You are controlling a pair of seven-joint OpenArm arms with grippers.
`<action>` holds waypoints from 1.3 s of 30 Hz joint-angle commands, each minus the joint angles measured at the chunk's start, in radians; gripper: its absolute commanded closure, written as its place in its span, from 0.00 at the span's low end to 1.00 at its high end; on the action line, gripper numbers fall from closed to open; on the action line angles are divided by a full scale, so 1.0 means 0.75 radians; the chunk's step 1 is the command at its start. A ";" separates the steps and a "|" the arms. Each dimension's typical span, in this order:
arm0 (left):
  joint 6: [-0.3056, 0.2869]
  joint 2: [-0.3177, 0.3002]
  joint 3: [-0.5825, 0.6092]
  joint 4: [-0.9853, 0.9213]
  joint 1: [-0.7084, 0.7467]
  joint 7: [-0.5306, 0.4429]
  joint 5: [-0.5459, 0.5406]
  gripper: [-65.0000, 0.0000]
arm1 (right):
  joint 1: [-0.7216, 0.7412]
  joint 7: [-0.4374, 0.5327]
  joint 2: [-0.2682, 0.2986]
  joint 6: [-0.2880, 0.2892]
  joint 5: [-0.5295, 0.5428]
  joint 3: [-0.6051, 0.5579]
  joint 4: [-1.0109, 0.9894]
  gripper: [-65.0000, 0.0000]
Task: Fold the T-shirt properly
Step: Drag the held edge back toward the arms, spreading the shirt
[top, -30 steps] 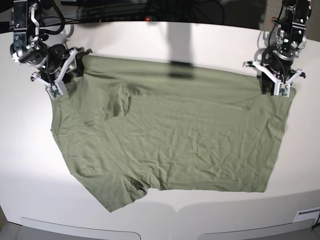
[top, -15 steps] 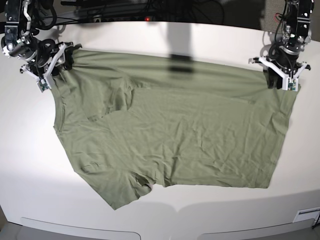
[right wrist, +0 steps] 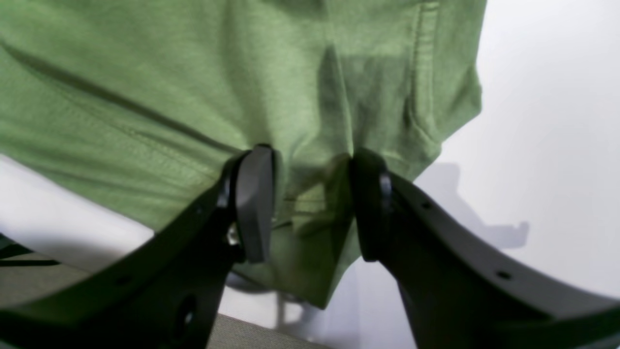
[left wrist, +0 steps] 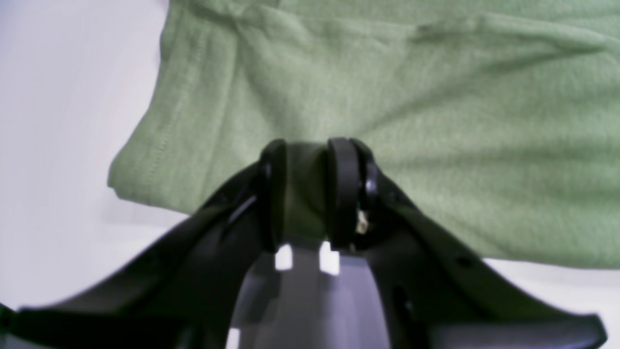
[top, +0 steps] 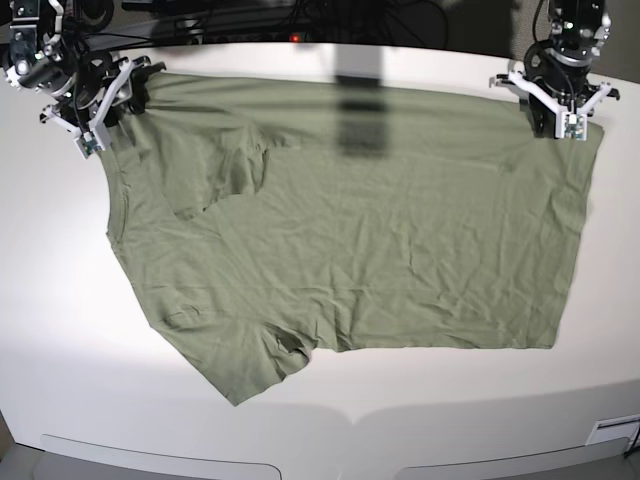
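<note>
One T-shirt [top: 380,240], sage green, wrinkled, spread flat across the white table [top: 60,330]; far edge lifted at two corners, at about 10 o'clock and 2 o'clock in the base view. One sleeve jutting out at 7 o'clock near the table's front edge; one more folded over onto the body at 10 o'clock. Neck label not made out.

Two grippers. Left gripper [left wrist: 312,194]: clenched on a fold of the T-shirt near a stitched hem, cloth pinched between both black pads. Right gripper [right wrist: 310,208]: grasping the T-shirt at a hemmed corner, bunched cloth filling the wider gap between its pads.

Both arms cut off by the top of the base view. Dark cables [top: 250,20] beyond the table, blurred, hard to separate.
</note>
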 commanded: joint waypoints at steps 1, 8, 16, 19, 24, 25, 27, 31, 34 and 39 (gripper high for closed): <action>-0.029 0.011 0.011 -0.040 0.076 0.278 0.010 0.78 | -0.017 -0.029 0.022 -0.011 -0.031 0.012 0.014 0.60; -0.028 0.042 0.011 -0.040 0.161 0.255 0.066 0.78 | -0.027 -0.043 0.022 -0.017 -0.038 0.012 0.014 0.60; -0.028 0.095 0.011 -0.040 0.194 0.263 0.066 0.78 | -0.032 -0.089 0.022 -0.017 -0.037 0.012 0.014 0.60; -0.028 0.112 0.011 -0.040 0.205 0.263 0.066 0.78 | -0.051 -0.083 0.022 -0.017 -0.038 0.012 0.015 0.60; -0.028 0.113 0.011 -0.040 0.211 0.263 0.066 0.78 | -0.089 -0.078 0.023 -0.017 -0.037 0.012 0.015 0.60; -0.028 0.114 0.011 -0.040 0.211 0.263 0.066 0.78 | -0.091 -0.078 0.022 -0.017 -0.038 0.012 0.015 0.60; -0.028 0.113 0.011 -0.040 0.217 0.263 0.066 0.78 | -0.094 -0.079 0.023 -0.017 -0.038 0.012 0.016 0.60; -0.028 0.113 0.011 -0.040 0.244 0.262 0.067 0.78 | -0.094 -0.079 0.025 -0.017 -0.038 0.012 0.017 0.60; -0.028 0.113 0.011 -0.040 0.258 0.248 0.066 0.78 | -0.094 -0.080 0.025 -0.017 -0.038 0.012 0.017 0.60; -0.028 0.113 0.011 -0.040 0.262 0.238 0.067 0.78 | -0.094 -0.091 0.025 -0.017 -0.038 0.012 0.026 0.60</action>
